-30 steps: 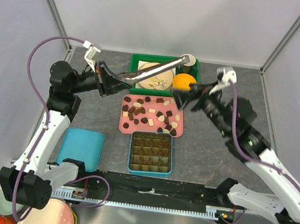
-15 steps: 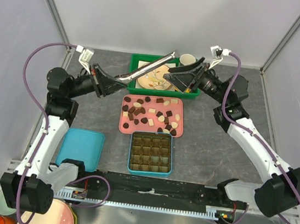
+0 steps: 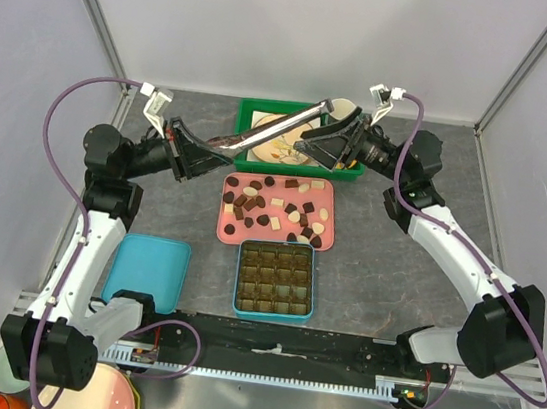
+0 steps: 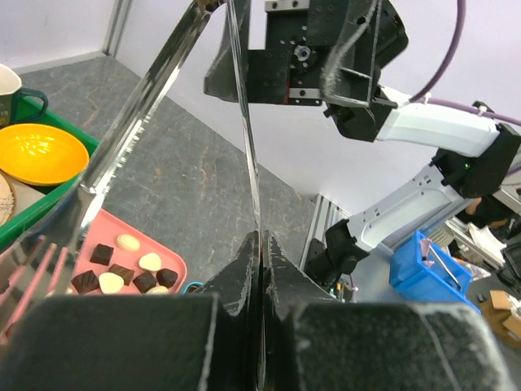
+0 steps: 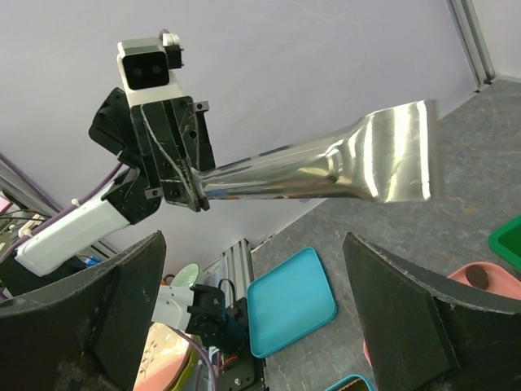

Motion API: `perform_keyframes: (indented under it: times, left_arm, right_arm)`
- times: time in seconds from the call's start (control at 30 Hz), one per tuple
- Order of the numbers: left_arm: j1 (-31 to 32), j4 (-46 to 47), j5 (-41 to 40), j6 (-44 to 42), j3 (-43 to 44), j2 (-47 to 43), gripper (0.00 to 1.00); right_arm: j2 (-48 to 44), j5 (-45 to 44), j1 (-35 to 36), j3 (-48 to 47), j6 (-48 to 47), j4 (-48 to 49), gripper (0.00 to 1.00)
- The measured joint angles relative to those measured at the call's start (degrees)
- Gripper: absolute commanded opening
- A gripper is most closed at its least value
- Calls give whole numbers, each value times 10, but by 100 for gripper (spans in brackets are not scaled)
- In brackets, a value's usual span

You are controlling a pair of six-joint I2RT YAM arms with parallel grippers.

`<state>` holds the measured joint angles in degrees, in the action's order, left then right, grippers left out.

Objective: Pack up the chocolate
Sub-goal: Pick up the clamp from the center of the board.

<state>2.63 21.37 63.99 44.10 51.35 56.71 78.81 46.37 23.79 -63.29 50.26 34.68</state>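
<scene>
A grey stone-look table (image 3: 377, 259) stands between pale walls. The left arm reaches in from 9 o'clock, its left gripper (image 3: 191, 153) clamped tight on metal tongs (image 3: 273, 129) that slant toward 2 o'clock over the green crate (image 3: 244, 120). The right arm stretches in from 3 o'clock, the right gripper (image 3: 311, 147) spread wide just beside the tongs' tip. The chocolate (image 3: 278, 208) lies scattered on the pink tray (image 3: 221, 220) at centre, with the teal tin (image 3: 313, 286) at its 6 o'clock.

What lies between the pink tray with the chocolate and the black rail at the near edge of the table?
In the top view, a teal box divided into square compartments lies there, just below the pink tray.
</scene>
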Motion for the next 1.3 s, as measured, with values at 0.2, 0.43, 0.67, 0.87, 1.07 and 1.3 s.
perform_keyframes:
  times: [0.2,0.43,0.67,0.87,1.07,1.3]
  left_arm:
    - [1,2,26,0,0,0,2]
    - [3,2,42,0,0,-2,2]
    - [8,2,42,-3,0,-2,2]
    - [20,2,42,-14,0,-1,2]
    - [21,1,38,-21,0,-1,2]
    - [21,3,26,-21,0,2,2]
  right_arm:
    - [1,-12,-6,0,-12,-18,98]
    - [29,-34,-8,0,12,19,98]
    - [47,-49,-4,0,45,53,98]
    - [54,-75,26,1,63,85,98]
    - [60,-111,60,24,77,113,96]
    - [67,-151,71,47,98,155,91]
